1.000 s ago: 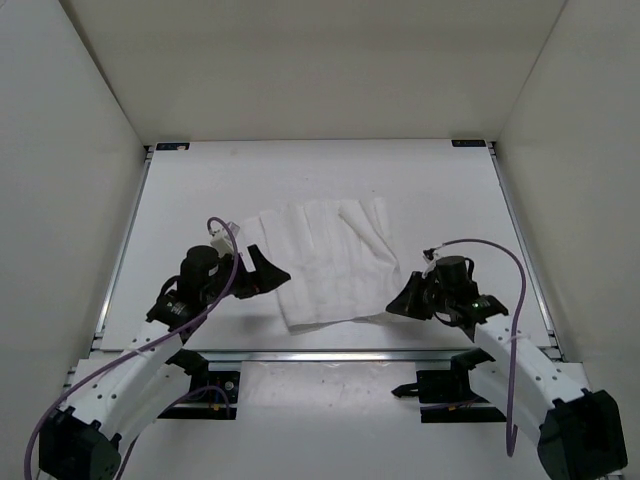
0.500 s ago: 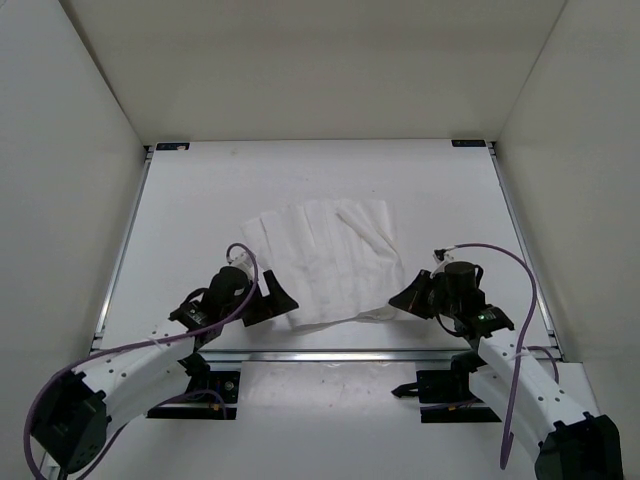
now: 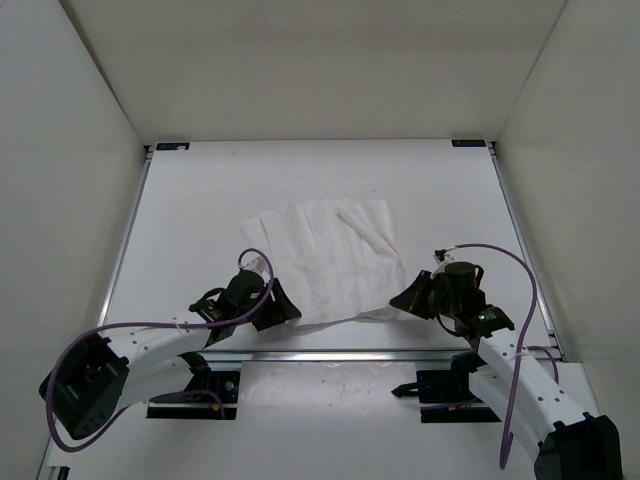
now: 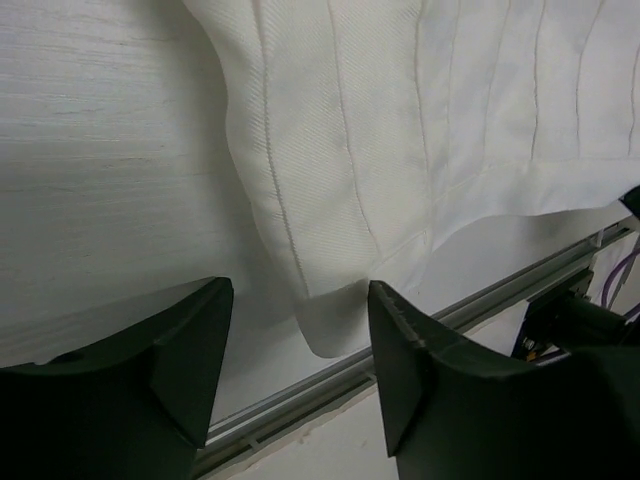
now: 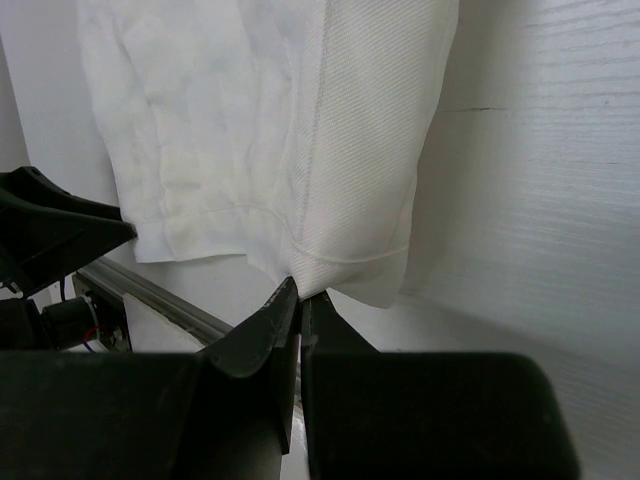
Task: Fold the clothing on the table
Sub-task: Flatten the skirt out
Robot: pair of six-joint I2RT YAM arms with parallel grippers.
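Since a second ago the left hand (image 3: pixel 277 304) has drawn back to the near-left corner of the clothing (image 3: pixel 330 258) spread on the bench (image 3: pixel 200 190), with the right hand (image 3: pixel 410 296) at its near-right corner; left wrist view, fingers parted astride that corner, not gripping; right wrist view, fingers pinched tight on its hem.

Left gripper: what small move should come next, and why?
Probably close the left gripper on the clothing: its near left corner lies between the open jaws, while the right gripper pinches the other near corner.
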